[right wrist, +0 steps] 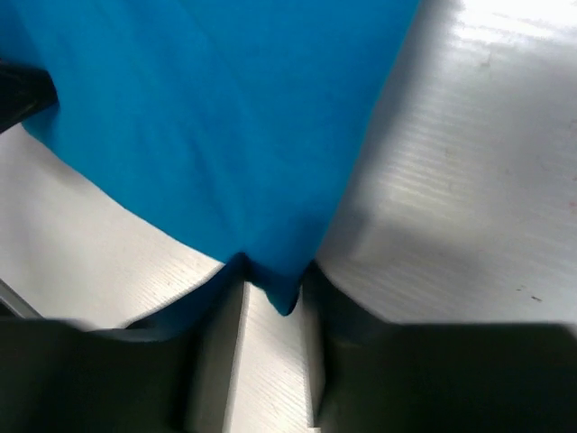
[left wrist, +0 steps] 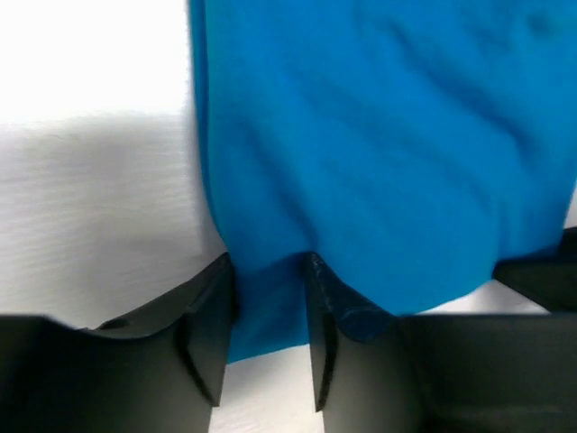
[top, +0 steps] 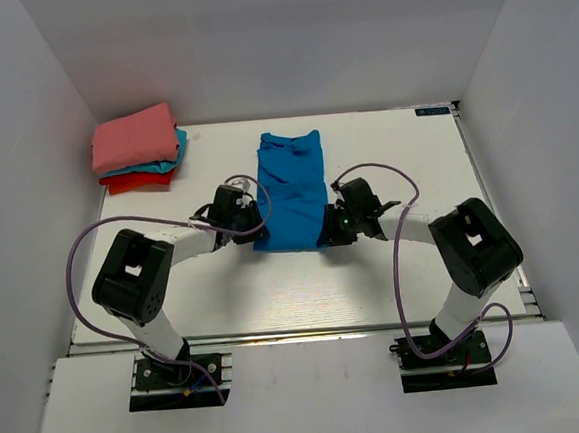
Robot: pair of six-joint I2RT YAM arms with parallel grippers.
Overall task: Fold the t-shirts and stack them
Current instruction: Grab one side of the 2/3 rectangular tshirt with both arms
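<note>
White walls stand around the table [top: 386, 169], and at its far left corner a pile [top: 136, 150] of three folded shirts (salmon on teal on red) is already made. One blue t-shirt [top: 291, 191] lies in the middle as a long strip, only partly folded. Left gripper [left wrist: 268, 311] and right gripper [right wrist: 273, 289] each pinch a near corner; the fold across and the stacking are left.

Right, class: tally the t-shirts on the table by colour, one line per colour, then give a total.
Royal-blue t-shirt: 1
Salmon-pink t-shirt: 1
Teal t-shirt: 1
Red t-shirt: 1
Total: 4
</note>
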